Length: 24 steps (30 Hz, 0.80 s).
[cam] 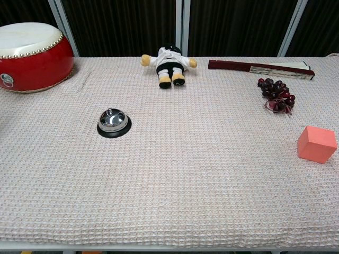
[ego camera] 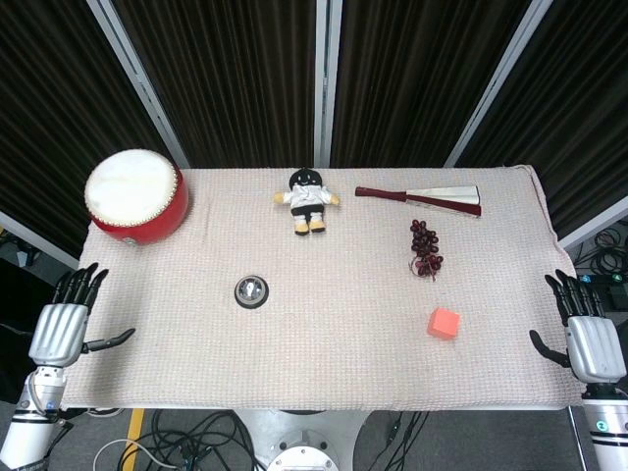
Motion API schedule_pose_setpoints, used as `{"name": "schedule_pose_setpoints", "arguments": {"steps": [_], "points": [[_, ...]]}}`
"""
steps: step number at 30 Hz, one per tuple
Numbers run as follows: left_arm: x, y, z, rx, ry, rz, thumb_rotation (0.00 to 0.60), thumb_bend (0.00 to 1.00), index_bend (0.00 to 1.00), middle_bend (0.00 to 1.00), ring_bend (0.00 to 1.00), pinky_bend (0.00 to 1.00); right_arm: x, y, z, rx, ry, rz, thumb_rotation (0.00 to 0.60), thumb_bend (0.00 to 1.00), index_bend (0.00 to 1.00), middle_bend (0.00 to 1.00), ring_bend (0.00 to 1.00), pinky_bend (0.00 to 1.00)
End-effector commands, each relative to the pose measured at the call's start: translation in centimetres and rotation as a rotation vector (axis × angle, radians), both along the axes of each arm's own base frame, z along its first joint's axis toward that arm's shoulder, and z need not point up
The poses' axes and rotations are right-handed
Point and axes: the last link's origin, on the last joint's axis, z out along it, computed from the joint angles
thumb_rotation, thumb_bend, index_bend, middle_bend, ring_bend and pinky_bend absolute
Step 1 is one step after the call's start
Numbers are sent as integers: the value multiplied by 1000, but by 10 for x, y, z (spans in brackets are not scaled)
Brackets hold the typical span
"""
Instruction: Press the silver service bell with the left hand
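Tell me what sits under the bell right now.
The bell stands on its black base, which rests on the woven cloth. Nothing else shows beneath it; the cloth hides the tabletop. No hand touches the bell.
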Motion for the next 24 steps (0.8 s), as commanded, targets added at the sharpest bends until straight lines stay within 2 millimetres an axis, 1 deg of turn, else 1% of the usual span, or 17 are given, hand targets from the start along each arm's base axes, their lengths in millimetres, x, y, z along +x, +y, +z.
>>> {"name": "schedule_pose_setpoints", "arguments": {"steps": [1, 5, 9, 13, 15, 17, 20, 24], "points": [[11, 10, -6, -20, -9, -37, 157, 0, 22, 0, 0, 0, 0, 1, 1, -1, 6, -1, 600, 208, 0, 0, 0, 0], [38, 28, -22, -60, -37, -118, 159, 0, 22, 0, 0, 0, -2, 0, 4, -12, 7, -5, 600, 209, 0, 0, 0, 0], [71, 51, -49, -132, -59, -205, 172, 0, 22, 0, 0, 0, -4, 0, 4, -9, 8, -11, 600, 209, 0, 0, 0, 0], [101, 73, -77, -199, -96, -250, 184, 0, 22, 0, 0, 0, -7, 1, 4, -6, 7, -22, 600, 209, 0, 0, 0, 0], [116, 81, -94, -240, -126, -259, 210, 0, 22, 0, 0, 0, -8, 0, 5, -10, 5, -25, 600, 209, 0, 0, 0, 0], [127, 86, -113, -285, -152, -257, 259, 0, 22, 0, 0, 0, -9, -1, 5, -11, 3, -28, 600, 209, 0, 0, 0, 0], [139, 90, -136, -329, -159, -255, 322, 0, 22, 0, 0, 0, -11, 0, 5, -9, 2, -30, 600, 209, 0, 0, 0, 0], [149, 93, -159, -353, -162, -256, 353, 0, 22, 0, 0, 0, -12, 0, 6, -10, 0, -29, 600, 209, 0, 0, 0, 0]]}}
